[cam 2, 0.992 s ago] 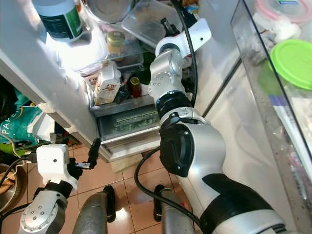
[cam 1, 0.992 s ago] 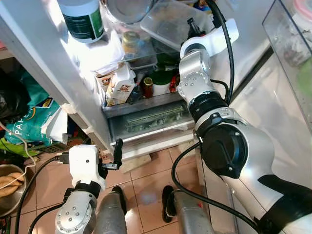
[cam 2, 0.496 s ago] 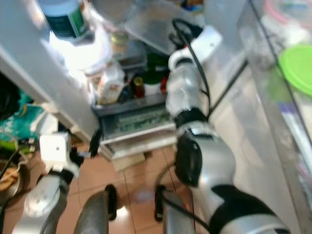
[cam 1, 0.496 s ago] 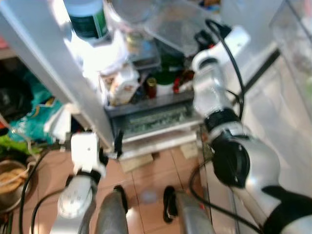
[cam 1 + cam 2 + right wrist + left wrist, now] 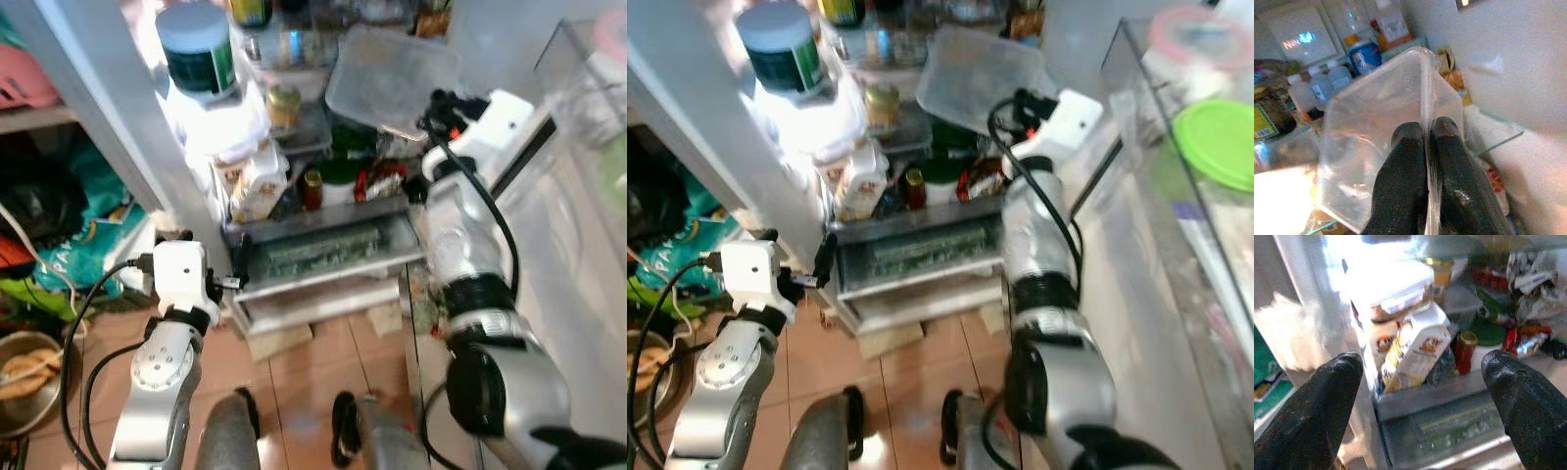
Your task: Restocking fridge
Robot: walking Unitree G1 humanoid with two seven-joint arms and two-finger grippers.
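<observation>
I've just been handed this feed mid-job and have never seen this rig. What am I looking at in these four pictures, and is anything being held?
This is a humanoid robot with two silver arms standing at an open fridge. The two wide pictures come from the paired cameras in its head, looking down; its own legs and the tiled floor show below. The other two come from cameras on its wrists, looking along the black fingers.

The right pincer is shut on the rim of a clear plastic container, holding it up inside the fridge. The left pincer is open and holds nothing, low beside the fridge's lower drawer.

On the shelf above the drawer stand a carton and a small gold-lidded jar. Higher up sits a blue-lidded tub.
</observation>
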